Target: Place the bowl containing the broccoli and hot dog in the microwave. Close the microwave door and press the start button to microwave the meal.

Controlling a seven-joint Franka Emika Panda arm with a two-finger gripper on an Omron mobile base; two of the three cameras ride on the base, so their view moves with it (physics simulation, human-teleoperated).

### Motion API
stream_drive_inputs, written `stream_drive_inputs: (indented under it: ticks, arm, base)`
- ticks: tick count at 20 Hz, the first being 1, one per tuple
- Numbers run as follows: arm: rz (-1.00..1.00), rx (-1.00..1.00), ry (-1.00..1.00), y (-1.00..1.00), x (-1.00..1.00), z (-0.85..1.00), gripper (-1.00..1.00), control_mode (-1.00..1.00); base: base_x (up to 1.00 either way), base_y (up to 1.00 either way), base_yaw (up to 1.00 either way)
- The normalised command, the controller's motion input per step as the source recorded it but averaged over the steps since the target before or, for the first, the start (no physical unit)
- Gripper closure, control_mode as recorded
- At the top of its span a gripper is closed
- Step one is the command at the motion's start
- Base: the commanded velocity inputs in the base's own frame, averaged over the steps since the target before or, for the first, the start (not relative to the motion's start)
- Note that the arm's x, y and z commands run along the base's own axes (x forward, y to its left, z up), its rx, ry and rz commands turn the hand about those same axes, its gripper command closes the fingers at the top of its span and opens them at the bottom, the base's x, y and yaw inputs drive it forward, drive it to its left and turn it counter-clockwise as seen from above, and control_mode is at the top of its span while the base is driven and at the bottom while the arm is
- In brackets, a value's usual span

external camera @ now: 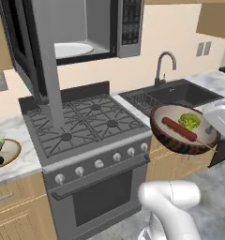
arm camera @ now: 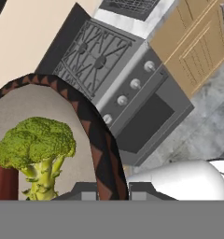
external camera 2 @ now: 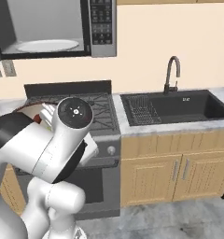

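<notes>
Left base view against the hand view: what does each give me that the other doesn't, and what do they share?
Left base view alone: the grey-steel microwave with its grey-framed door swung open and the white turntable plate inside, the dark sink with its curved tap, and a light-tan bowl holding an eggplant.

Hand view alone: the gripper with its fingers clamped on the bowl's rim.

Both: the dark-brown bowl held in the air, the yellow-green broccoli floret, the reddish-brown hot dog, and the stove.

A stove (external camera: 88,123) stands beside a dark sink (external camera 2: 179,106) with a faucet (external camera 2: 171,73).
</notes>
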Motion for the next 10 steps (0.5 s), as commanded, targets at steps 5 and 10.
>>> stream_drive_inputs:
  ticks: [5,10]
  arm:
    - [0.00,0.00,0.00,0.00,0.00,0.00,1.00,1.00]
    - [0.00,0.00,0.00,0.00,0.00,0.00,1.00,1.00]
  base:
    - [0.42,-0.26,0.44]
    - [0.42,0.00,0.41]
